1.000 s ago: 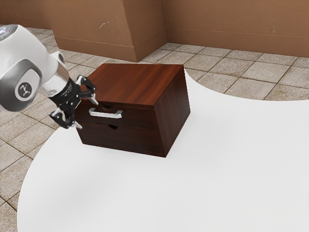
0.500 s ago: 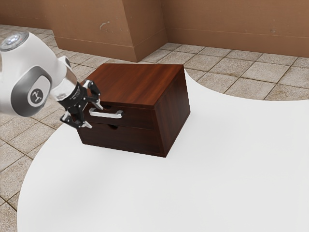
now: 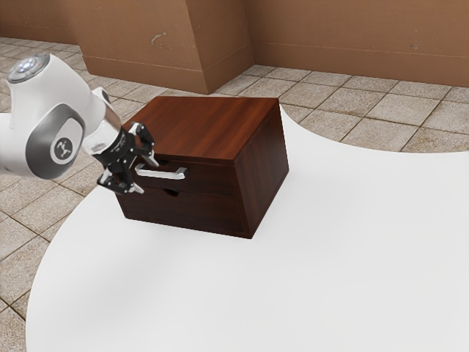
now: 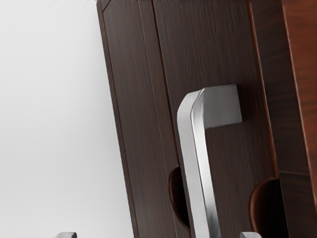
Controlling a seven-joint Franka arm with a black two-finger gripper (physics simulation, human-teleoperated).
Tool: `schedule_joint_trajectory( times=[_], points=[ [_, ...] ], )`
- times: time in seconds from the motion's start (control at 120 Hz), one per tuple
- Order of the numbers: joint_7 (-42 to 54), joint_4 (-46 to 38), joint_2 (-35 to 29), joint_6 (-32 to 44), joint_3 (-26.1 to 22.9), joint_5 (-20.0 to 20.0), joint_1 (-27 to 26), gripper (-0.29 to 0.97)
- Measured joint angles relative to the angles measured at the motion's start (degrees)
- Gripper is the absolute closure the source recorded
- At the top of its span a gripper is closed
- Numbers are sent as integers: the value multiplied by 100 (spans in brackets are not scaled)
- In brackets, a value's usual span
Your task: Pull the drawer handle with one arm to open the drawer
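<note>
**Claw spread at the drawer handle**

Exterior view: my gripper (image 3: 144, 175) hangs at the front of the cabinet (image 3: 212, 128). Its fingers are spread, one above and one below the silver handle (image 3: 165, 174), at the end nearest the cabinet's corner on the exterior view's left. The top drawer (image 3: 209, 178) lies flush with the cabinet's front. The cabinet stands on the white table (image 3: 330, 257).

Wrist view: the handle runs between my fingertips (image 4: 65, 234), which stand wide apart, neither touching it.
</note>
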Motion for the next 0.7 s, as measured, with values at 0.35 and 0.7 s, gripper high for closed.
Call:
schedule_joint_trajectory(
  times=[0.35, 0.7],
  points=[
    [-26, 49, 195, 153, 7, -76, -2, 28],
    [-36, 18, 277, 240, 13, -113, -8, 29]
  ],
)
